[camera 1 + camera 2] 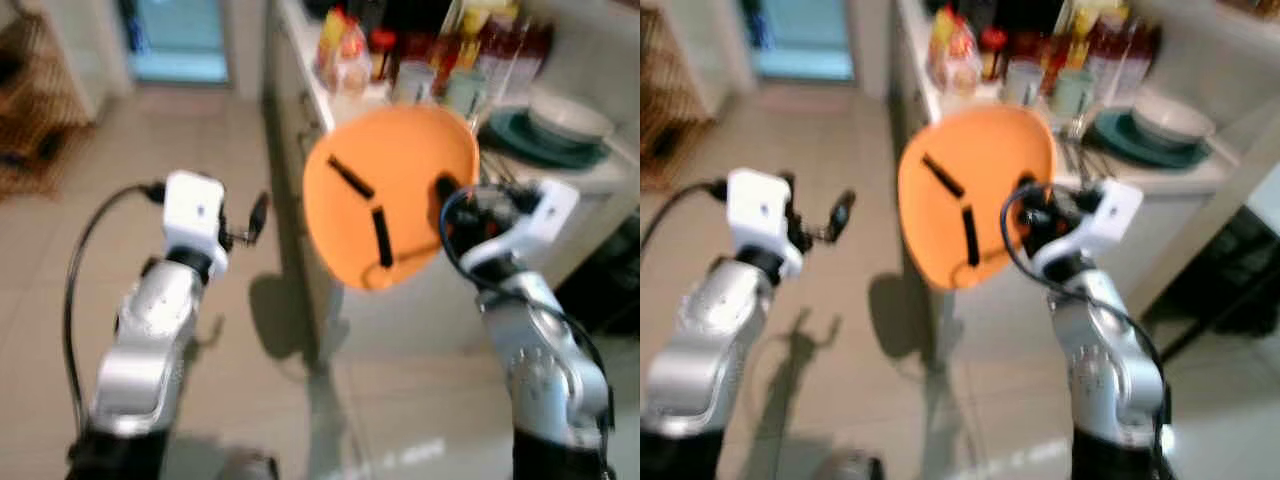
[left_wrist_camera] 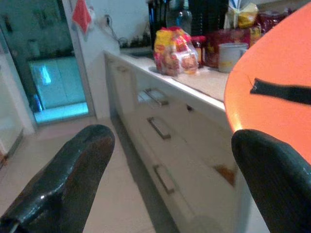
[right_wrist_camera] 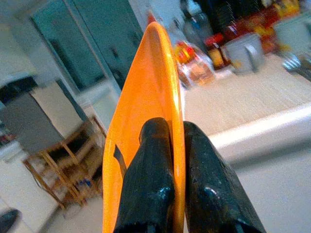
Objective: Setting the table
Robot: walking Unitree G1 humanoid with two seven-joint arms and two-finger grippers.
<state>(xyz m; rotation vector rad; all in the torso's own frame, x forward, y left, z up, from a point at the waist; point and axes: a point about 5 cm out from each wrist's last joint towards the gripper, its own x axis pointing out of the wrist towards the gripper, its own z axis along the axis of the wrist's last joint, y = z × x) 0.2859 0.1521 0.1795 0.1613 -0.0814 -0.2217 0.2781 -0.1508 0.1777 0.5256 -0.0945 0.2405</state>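
An orange plate [image 1: 385, 190] is pinched edge-on by the right hand [image 3: 177, 160]; the left hand [image 2: 170, 184] is held spread beside the counter [image 2: 209, 85].

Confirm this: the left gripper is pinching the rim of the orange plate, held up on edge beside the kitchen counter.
Wrong arm. The right gripper pinches the rim of the orange plate, as the right wrist view shows, one finger on each face. The left gripper is open and holds nothing. The rest stands: the plate is up on edge beside the kitchen counter.

Snack bag [image 2: 175, 51] print: too blurred to read
Bottle labels [image 1: 480, 45]: unreadable
Red door hanging [image 2: 81, 15]: no legible characters
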